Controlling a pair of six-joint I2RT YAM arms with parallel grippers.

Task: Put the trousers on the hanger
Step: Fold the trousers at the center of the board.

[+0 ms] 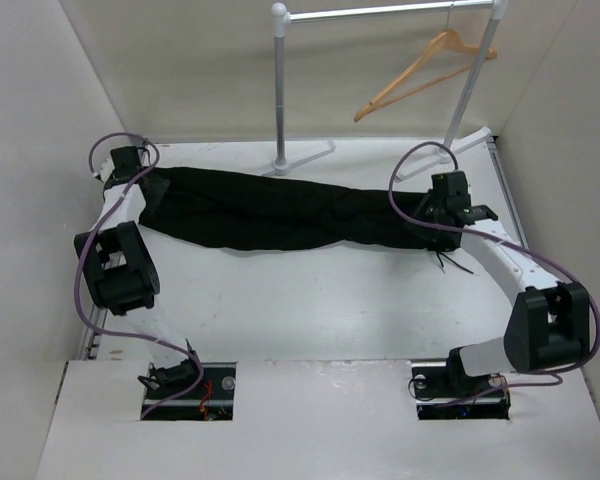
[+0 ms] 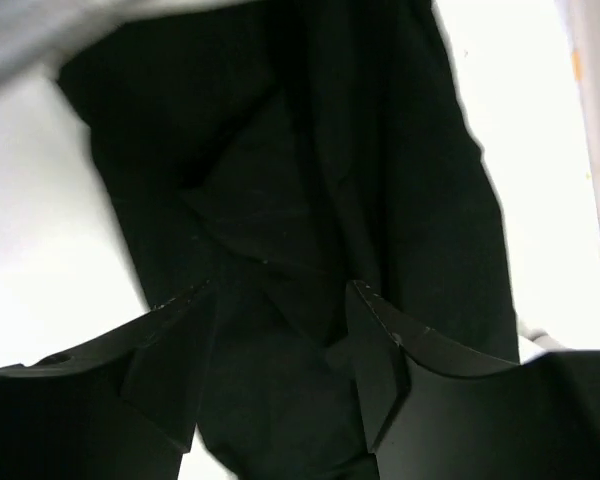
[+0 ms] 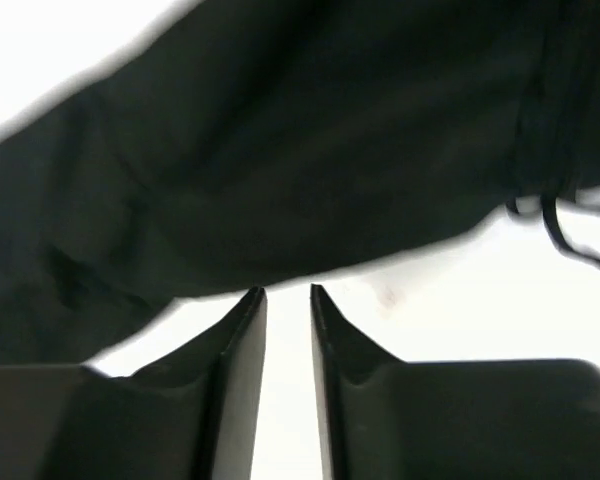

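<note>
The trousers [image 1: 280, 212] lie stretched across the far table [image 1: 310, 320], apart from the hanger [image 1: 420, 72] hooked on the rack [image 1: 280, 90]; the left gripper [image 2: 280, 295] stands spread over their left end, seemingly pinching nothing, though dark cloth blurs the view. The right gripper [image 3: 288, 292] sits just beside their right end, fingers narrowly parted, bare table showing between.

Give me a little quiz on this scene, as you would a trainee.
1. True or false: the black trousers already hang on the wooden hanger.
2. Where is the hanger? A in a claw; B on the metal rack; C under the trousers.
3. Look at the right claw: is it gripping anything?
Key: 1 false; 2 B; 3 no, nothing sits between its fingers.
</note>
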